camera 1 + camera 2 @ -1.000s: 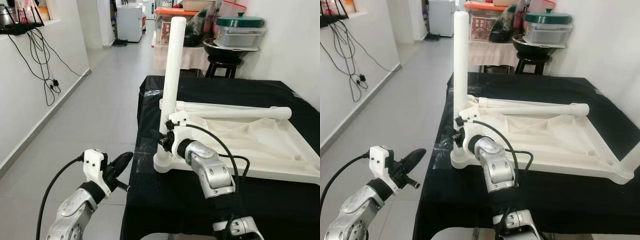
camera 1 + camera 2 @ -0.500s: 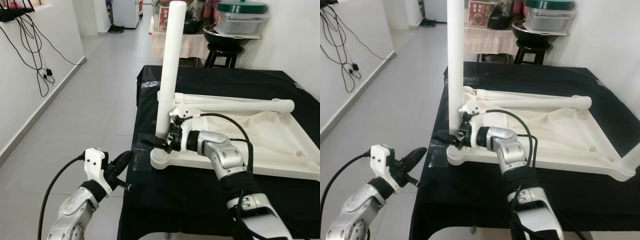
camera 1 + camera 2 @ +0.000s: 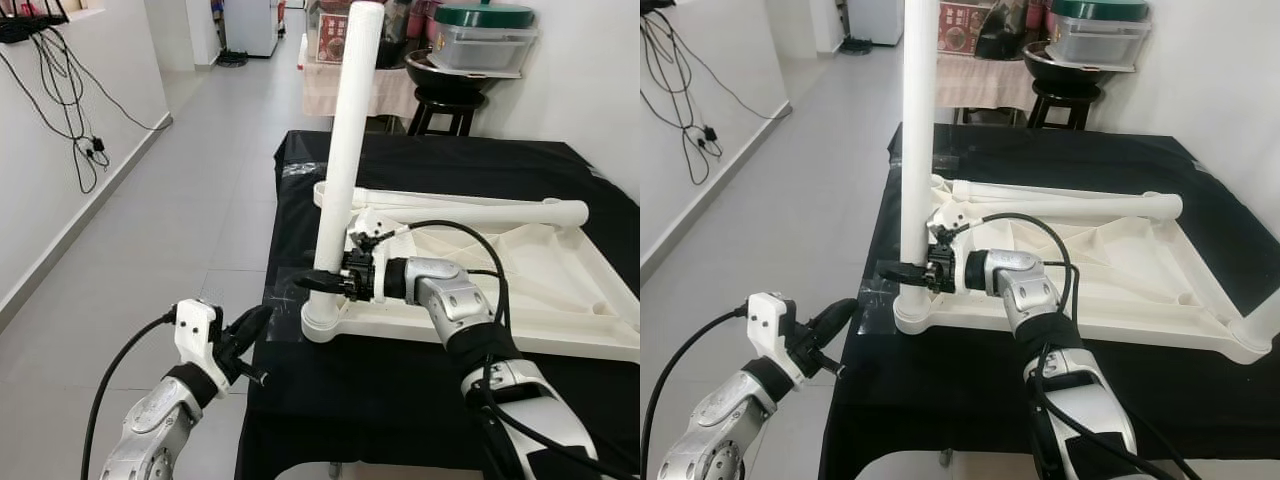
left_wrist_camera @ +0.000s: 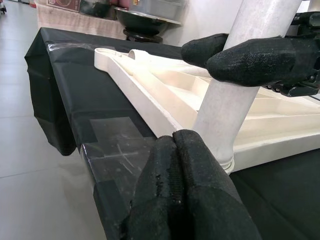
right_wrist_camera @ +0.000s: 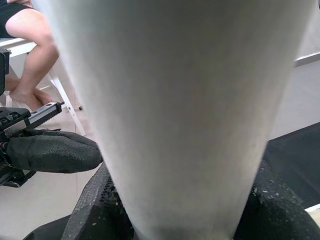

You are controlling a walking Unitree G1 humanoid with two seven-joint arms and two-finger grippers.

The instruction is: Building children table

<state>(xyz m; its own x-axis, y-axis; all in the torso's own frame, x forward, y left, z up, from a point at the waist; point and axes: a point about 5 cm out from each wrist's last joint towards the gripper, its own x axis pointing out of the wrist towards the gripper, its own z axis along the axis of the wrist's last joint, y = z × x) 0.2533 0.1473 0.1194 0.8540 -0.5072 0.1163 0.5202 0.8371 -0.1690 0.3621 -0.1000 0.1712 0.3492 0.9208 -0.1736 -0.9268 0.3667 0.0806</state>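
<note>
Right pincer point(image 3: 318, 284) clamped on upright white leg point(image 3: 345, 160), corner socket point(image 3: 322, 322) – left pincer point(image 3: 252, 322) shut

Head stereo pair: looks fwd and down from above both grippers; both eyes share same scene, the right gripper point(image 3: 322, 284) at the post point(image 3: 343, 160) near mid-frame. L wrist cam: low, sights along the left gripper point(image 4: 186, 175) toward that post and frame point(image 4: 150, 87), close. R wrist cam: pressed right up to post, v. near; left gripper beyond it.
</note>
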